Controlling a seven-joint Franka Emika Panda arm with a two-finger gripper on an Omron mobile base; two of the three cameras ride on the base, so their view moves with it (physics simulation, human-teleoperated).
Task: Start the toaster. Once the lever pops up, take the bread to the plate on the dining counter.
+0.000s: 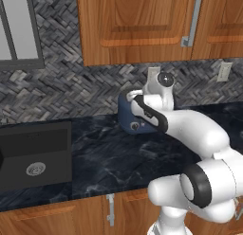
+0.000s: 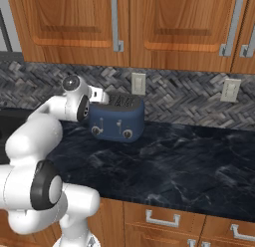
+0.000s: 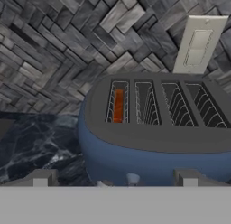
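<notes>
The bench (image 2: 174, 161) is a long slab of glossy black marble with pale veining, set on wooden cabinet fronts with metal bar handles. Behind it runs a wall of grey herringbone tile (image 1: 71, 94), rough and woven in look, under wooden upper cabinets (image 2: 164, 27). A dark square sink (image 1: 35, 156) with a round metal drain is sunk into the bench on the left.

The toaster (image 2: 118, 120) is a rounded dark blue box standing at the back of the bench against the tile. It has four slots on its grey top and, on its front, two small silver knobs and two thin levers. The bread (image 3: 118, 105) sits down inside the leftmost slot, showing as an orange-brown strip.

Two cream outlet plates (image 2: 138, 83) are fixed to the tile, one just behind the toaster.

The pincer (image 3: 115, 178) hovers just above the toaster's near left end, spread wide and holding nothing, the bread ahead of it and slightly to the left.
</notes>
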